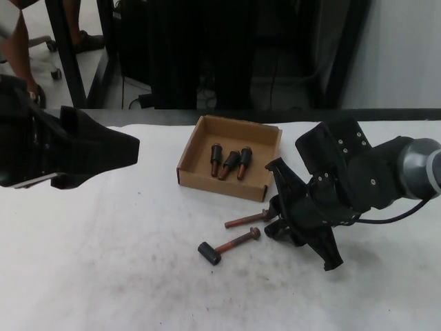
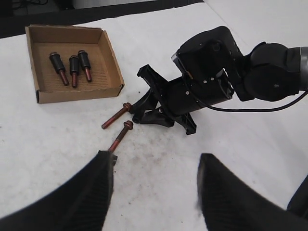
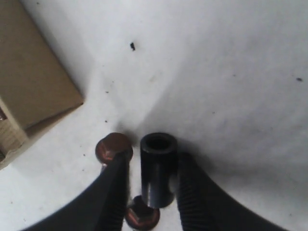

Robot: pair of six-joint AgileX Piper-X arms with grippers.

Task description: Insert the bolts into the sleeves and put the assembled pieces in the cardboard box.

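Assembled pieces [image 1: 229, 163] lie in the cardboard box [image 1: 219, 181], bolts [image 1: 245, 219] before it.

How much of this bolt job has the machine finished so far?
Done: three assembled pieces lie in the cardboard box. In hand: a black sleeve sits at the right gripper, beside a bare bolt; whether it is gripped is unclear. Left: that pair, plus another bolt on the bench with a second sleeve lying loose at its tip, not yet boxed.

A white worktop [image 1: 103, 276], smudged with dark specks; behind it black frame posts [image 1: 65, 52] and dark panels [image 1: 227, 48]; grey floor [image 1: 93, 72] far left; a pale wall [image 1: 400, 48] far right.
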